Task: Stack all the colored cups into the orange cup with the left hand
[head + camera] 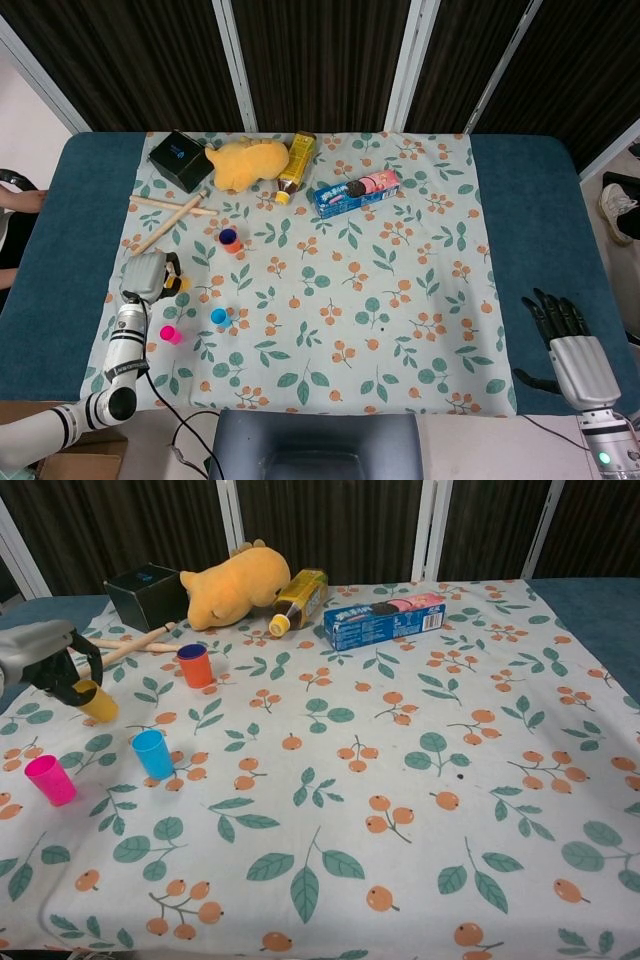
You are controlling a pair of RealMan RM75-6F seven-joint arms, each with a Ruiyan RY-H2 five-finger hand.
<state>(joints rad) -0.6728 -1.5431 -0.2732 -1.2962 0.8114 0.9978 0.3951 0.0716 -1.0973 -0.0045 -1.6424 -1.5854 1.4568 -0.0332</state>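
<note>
My left hand (42, 660) (148, 275) grips the yellow cup (97, 701) (178, 284) at the cloth's left side and holds it tilted, a little above the cloth. The orange cup (195, 665) (230, 240) stands upright to its right, further back, with a dark blue inside. Nearer the front stand a blue cup (153, 754) (219, 316) and a pink cup (50, 779) (170, 334). My right hand (563, 335) rests open at the table's front right, far from the cups; only the head view shows it.
Two wooden sticks (130, 645) lie just behind my left hand. At the back are a black box (146, 593), a yellow plush toy (235, 583), a lying bottle (300, 598) and a blue and pink cookie box (385, 621). The floral cloth (420, 780) covers the table.
</note>
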